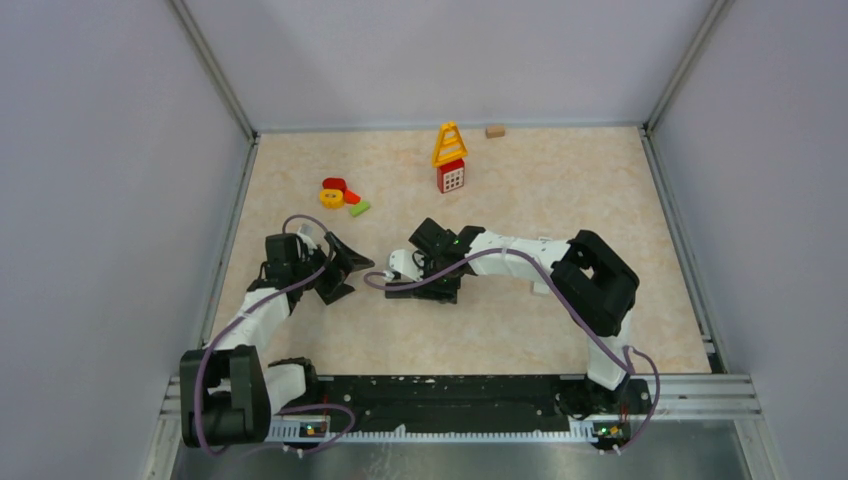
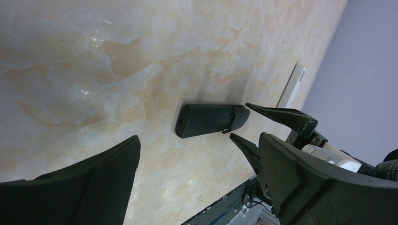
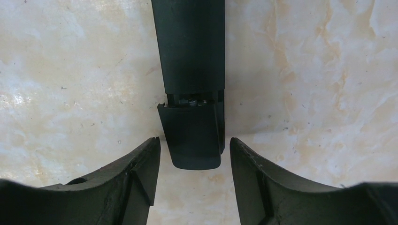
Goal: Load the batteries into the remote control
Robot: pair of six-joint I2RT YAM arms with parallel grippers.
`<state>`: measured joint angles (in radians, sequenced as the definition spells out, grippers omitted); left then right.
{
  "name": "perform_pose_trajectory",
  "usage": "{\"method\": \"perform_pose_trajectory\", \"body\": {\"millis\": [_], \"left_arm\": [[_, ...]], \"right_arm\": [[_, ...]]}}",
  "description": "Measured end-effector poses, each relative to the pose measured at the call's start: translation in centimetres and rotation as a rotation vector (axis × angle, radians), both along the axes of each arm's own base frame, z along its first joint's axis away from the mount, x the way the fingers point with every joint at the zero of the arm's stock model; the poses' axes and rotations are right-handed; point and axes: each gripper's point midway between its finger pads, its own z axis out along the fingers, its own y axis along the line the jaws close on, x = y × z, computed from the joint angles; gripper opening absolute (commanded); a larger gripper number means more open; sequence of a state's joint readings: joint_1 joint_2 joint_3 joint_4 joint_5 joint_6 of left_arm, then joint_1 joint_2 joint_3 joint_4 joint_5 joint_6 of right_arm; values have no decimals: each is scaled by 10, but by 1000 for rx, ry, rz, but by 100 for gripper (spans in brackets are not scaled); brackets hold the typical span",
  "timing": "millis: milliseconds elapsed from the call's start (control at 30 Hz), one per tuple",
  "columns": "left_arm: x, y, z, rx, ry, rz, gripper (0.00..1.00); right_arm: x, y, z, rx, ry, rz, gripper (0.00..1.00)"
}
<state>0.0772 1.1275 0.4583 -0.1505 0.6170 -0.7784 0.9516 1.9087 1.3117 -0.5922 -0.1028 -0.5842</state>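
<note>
Remote control (image 3: 192,47) lies back-up on tabletop (image 3: 70,70), battery cover (image 3: 190,136) partly slid off. My right tool (image 3: 193,143) straddles cover end, jaws apart, gripping nothing. My left tool (image 2: 184,137) gapes wide nearby. No batteries in view. Best draw cover straight along remote, no twist.

Lab test booth: plain grey walls (image 1: 100,150) enclose a marbled table (image 1: 560,200)

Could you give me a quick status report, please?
Left gripper open, hovering by remote. Right gripper open, straddling its part-slid cover. No batteries in sight. Nothing blocking.
</note>
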Motion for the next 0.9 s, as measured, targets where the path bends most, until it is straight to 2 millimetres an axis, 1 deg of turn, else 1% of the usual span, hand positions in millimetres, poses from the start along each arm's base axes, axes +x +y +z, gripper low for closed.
{"method": "perform_pose_trajectory", "body": {"millis": [133, 233, 333, 367, 433, 500, 633, 733, 800, 900], "left_arm": [[-1, 0, 1, 3, -4, -2, 99], [-1, 0, 2, 5, -5, -4, 99], [-3, 0, 2, 6, -3, -5, 99], [-3, 0, 2, 7, -3, -5, 99], [-4, 0, 2, 7, 1, -5, 99], [-4, 0, 2, 6, 1, -6, 99], [-5, 0, 2, 7, 1, -6, 99], [-5, 1, 1, 12, 2, -7, 99], [-5, 1, 0, 20, 4, -6, 99], [-6, 4, -2, 36, 6, 0, 99]], "right_arm": [[0, 0, 0, 0, -1, 0, 51], [2, 2, 3, 7, -7, 0, 49], [6, 7, 8, 20, -20, 6, 38], [7, 8, 10, 24, -24, 8, 36], [8, 10, 12, 29, -29, 14, 35], [9, 11, 13, 30, -30, 15, 36], [9, 11, 13, 30, -30, 14, 46], [11, 11, 14, 38, -28, -3, 50], [13, 11, 15, 53, -19, -42, 52], [22, 10, 26, 111, 2, -178, 53]]}}
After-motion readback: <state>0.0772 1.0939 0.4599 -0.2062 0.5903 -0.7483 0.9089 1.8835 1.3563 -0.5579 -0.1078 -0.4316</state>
